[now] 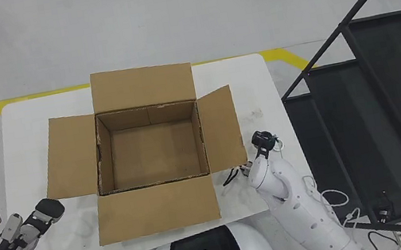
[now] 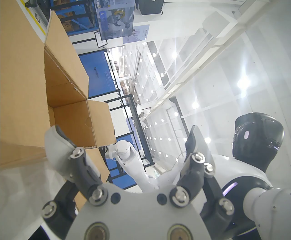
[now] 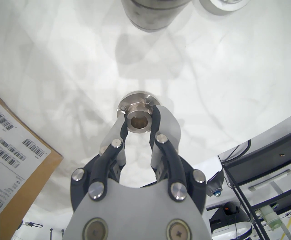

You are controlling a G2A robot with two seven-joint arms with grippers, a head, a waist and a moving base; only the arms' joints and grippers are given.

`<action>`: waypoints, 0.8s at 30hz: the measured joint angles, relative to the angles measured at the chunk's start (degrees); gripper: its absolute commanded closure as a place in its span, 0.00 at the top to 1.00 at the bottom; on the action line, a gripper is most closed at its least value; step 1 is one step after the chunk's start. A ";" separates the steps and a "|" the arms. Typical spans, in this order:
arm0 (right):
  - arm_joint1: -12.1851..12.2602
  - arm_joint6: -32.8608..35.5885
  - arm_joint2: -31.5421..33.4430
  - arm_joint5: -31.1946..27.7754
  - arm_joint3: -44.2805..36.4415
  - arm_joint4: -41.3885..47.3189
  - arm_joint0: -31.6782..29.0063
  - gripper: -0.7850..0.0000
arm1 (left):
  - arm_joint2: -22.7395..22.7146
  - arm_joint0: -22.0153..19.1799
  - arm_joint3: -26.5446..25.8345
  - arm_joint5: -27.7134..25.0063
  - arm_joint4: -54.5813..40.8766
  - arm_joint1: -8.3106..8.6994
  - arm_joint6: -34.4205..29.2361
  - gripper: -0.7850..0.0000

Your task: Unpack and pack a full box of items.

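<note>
Right tool [image 3: 139, 118] grips metal flange [image 3: 134, 100] — left tool [image 2: 122, 130] spread.

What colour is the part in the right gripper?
The fitting is shiny silver, clearest in right wrist view.

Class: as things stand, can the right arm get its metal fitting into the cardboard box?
Probably yes: the right tool holds the metal fitting beside the box, whose flaps are folded outward; only the side flap needs clearing.

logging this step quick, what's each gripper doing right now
Left gripper: open, empty.
Right gripper: closed on a metal fitting.
</note>
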 measured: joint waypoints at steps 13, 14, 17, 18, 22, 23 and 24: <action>1.43 4.73 5.64 -5.44 -12.10 1.65 -5.86 0.00 | 0.00 0.00 0.00 0.00 0.00 0.00 0.00 1.00; 1.48 4.68 6.21 -6.07 -13.18 2.52 -6.27 0.00 | 0.00 0.00 0.00 0.00 0.00 0.00 0.00 1.00; 1.67 3.97 8.13 -8.07 -16.49 5.06 -7.84 0.00 | 0.00 0.00 0.00 0.00 0.00 0.00 0.00 1.00; 1.80 3.99 8.89 -8.88 -17.64 5.46 -8.51 0.00 | 0.00 0.00 0.00 0.00 0.00 0.00 0.00 1.00; 2.28 4.47 12.47 -12.25 -21.60 8.09 -10.51 0.00 | 0.00 0.00 0.00 0.00 0.00 0.00 0.00 1.00; 2.39 4.56 13.29 -13.07 -22.62 8.59 -11.02 0.00 | 0.00 0.00 0.00 0.00 0.00 0.00 0.00 1.00; 2.51 4.64 14.10 -13.75 -23.71 8.92 -11.49 0.00 | 0.00 0.00 0.00 0.00 0.00 0.00 0.00 1.00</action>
